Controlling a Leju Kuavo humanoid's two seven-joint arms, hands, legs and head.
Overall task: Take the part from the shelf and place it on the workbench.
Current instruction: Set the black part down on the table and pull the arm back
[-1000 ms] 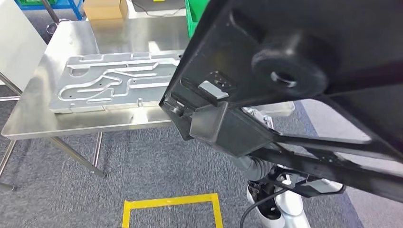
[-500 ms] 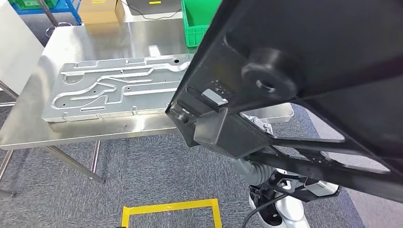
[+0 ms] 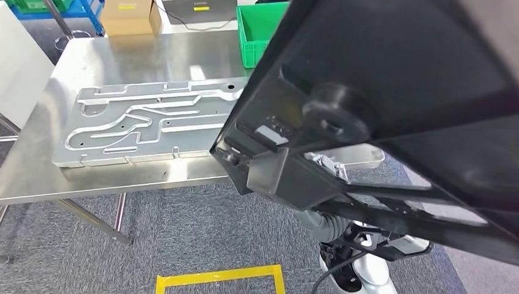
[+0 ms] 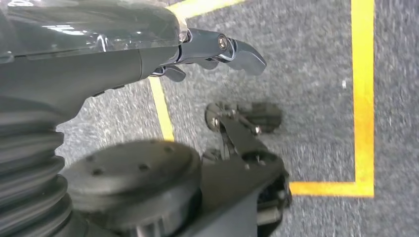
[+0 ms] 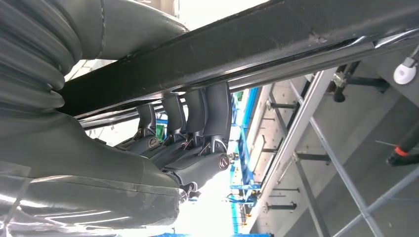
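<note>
A large black frame-like part [image 3: 392,92] with a round boss and a box-shaped bracket hangs close in front of the head view, covering its right side. In the right wrist view my right hand [image 5: 188,133] grips a bar of this black part [image 5: 247,44], fingers wrapped over its edge. The part's lower end is over the near right corner of the steel workbench [image 3: 141,58]. My left hand [image 4: 217,52] hangs beside my body above the carpet, fingers loose and holding nothing.
A silver machined plate [image 3: 147,119] with curved grooves lies across the workbench. A green crate [image 3: 257,37] and a cardboard box [image 3: 125,17] stand at its far side. A white panel [image 3: 18,61] leans at the left. Yellow floor tape [image 3: 214,275] marks the carpet in front.
The whole picture has shifted: the workbench and plate sit lower and more of the green crate shows, so the camera has moved. The black part stays held in my right hand.
</note>
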